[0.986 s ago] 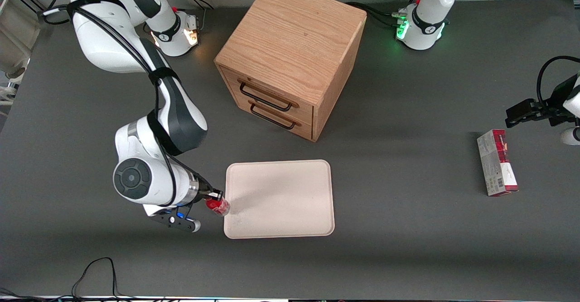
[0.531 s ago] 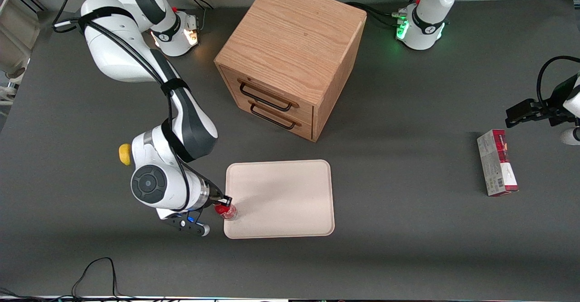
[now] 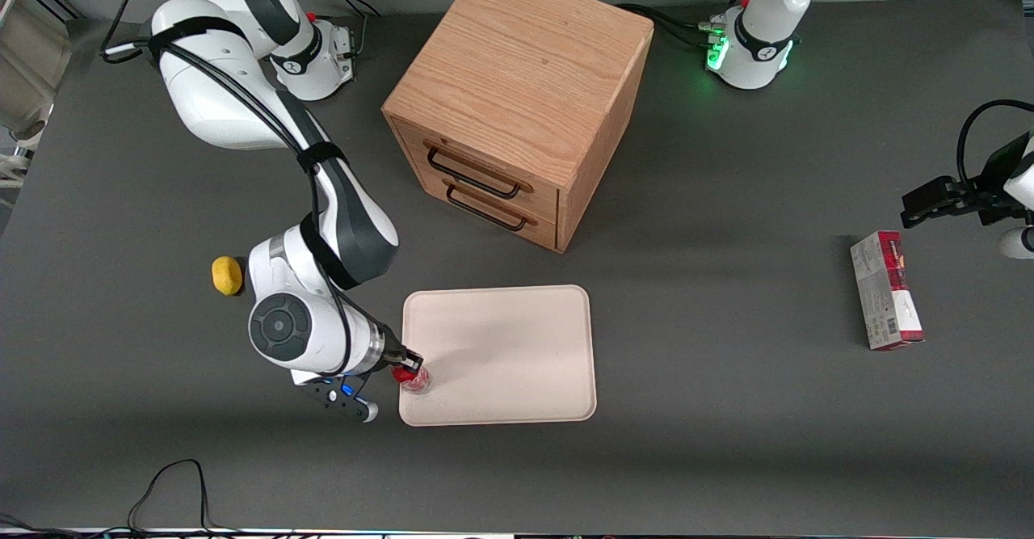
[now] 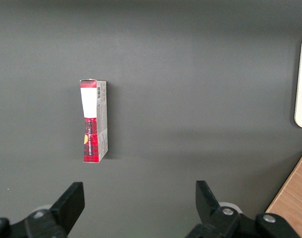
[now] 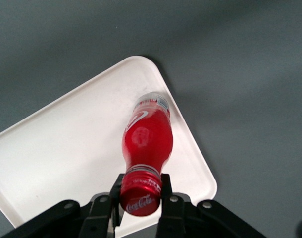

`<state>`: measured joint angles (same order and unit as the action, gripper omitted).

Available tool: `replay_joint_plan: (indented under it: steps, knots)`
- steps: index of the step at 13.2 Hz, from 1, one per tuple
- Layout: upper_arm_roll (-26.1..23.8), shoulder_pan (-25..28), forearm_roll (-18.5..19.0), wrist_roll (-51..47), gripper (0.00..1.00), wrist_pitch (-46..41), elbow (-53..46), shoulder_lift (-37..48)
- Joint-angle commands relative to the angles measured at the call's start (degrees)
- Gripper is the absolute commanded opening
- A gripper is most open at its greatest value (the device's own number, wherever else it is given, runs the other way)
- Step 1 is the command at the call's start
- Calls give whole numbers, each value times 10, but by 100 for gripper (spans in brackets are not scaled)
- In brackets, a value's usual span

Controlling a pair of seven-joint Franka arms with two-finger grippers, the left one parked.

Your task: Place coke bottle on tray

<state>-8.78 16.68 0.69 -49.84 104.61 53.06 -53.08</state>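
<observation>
My right gripper (image 3: 406, 366) (image 5: 140, 191) is shut on the red cap of the coke bottle (image 3: 413, 377) (image 5: 146, 139). The bottle is small and red with white lettering and a clear base. It hangs over the tray's (image 3: 517, 361) (image 5: 57, 148) corner nearest the working arm and the front camera, just inside the rim. Whether its base touches the tray surface I cannot tell. The tray is flat, cream-beige, with rounded corners and a low rim.
A wooden drawer cabinet (image 3: 517, 103) with two dark handles stands farther from the front camera than the tray. A yellow lemon-like object (image 3: 227, 275) lies beside the working arm. A red-and-white carton (image 3: 886, 301) (image 4: 93, 120) lies toward the parked arm's end.
The gripper has carried the coke bottle from just outside the tray's edge to over its corner. The arm's shift has uncovered the yellow object.
</observation>
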Motion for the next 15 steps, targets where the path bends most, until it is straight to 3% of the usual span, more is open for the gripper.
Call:
replay_joint_plan:
  steps: [1,2,3,4,9,11,13,15]
  knots:
    - [-5,4,6,-21,0,3,-25,-11]
    - [-5,3,5,-15,16,4,-24,-11]
    - [-5,4,5,-13,94,7,-24,-12]
    - [-4,4,6,-13,100,9,-24,-12]
    - [-4,-1,4,-12,100,4,-22,-1]
    - [-3,-5,-1,37,100,-27,4,39]
    - [-1,-25,-10,158,100,-89,84,122]
    - [3,-57,-14,248,100,-85,234,245]
